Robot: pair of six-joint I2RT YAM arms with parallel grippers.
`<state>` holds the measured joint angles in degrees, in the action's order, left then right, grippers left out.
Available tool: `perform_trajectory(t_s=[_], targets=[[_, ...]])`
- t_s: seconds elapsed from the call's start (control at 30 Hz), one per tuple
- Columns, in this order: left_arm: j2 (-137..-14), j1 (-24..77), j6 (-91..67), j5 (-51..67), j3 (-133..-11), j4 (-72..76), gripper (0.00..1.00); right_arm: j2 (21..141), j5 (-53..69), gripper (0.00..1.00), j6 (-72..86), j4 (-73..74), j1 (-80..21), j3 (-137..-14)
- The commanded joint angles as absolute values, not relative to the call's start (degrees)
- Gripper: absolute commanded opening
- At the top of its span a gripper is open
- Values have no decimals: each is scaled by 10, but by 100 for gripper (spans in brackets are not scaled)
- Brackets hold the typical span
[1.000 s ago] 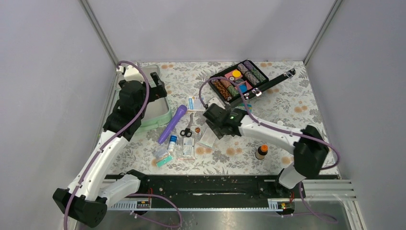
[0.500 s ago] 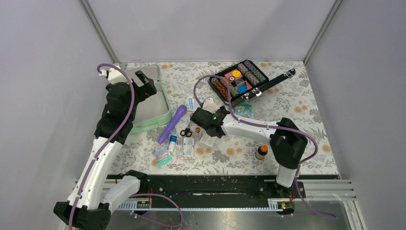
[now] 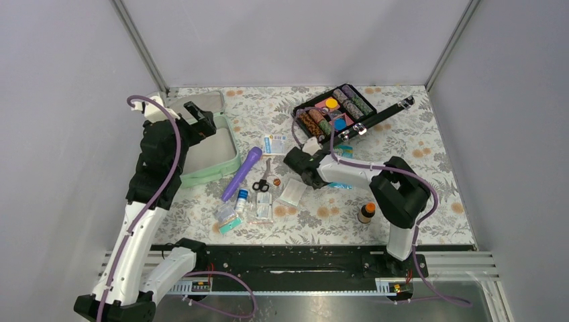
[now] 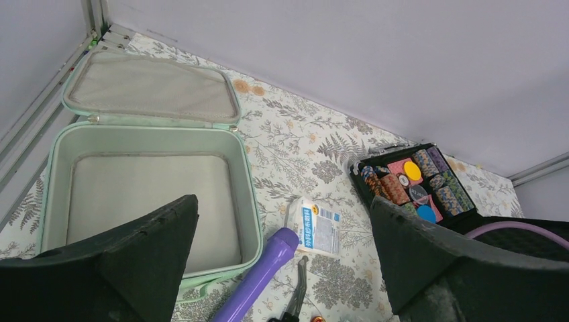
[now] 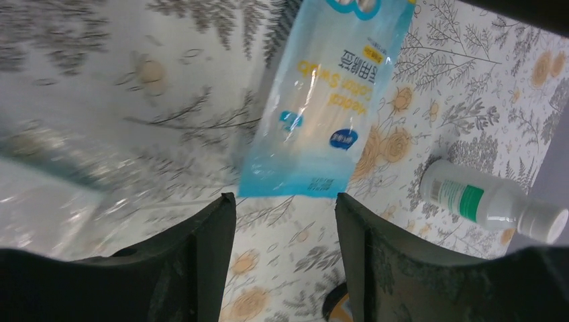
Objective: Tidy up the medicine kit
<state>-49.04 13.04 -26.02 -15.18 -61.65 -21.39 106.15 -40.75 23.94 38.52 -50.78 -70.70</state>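
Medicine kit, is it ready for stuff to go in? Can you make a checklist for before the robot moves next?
1. Lid of the medicine kit open: ok.
2. Nothing lying inside it: ok.
3. The left gripper open and empty: ok.
4. The right gripper lined up with the cotton swab packet: ok, its near edge sits at the fingertips.
5. Packet gripped: not ok, jaws apart.
6. The white bottle apart from the packet: ok.
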Motion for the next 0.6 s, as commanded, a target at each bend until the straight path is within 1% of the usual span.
perform_trajectory(t_s=[0.0, 0.1, 0.2, 0.43, 0.5, 0.57], targets=[[-469, 127, -257, -136, -609, -205, 99, 1039, -378, 62, 174, 299, -467, -667], [-469, 127, -259, -134, -608, -204, 98, 1038, -301, 62, 159, 286, -451, -652], [-472, 125, -263, -129, -609, -201, 98, 1036, -277, 59, 167, 285, -447, -636], [-477, 122, -263, -122, -608, -198, 98, 1043, -216, 59, 164, 247, -433, -611], [-478, 121, -263, -121, -609, -198, 98, 1048, -175, 59, 160, 240, -424, -609], [-479, 121, -263, -119, -609, -197, 98, 1054, -96, 61, 146, 230, -414, -610]])
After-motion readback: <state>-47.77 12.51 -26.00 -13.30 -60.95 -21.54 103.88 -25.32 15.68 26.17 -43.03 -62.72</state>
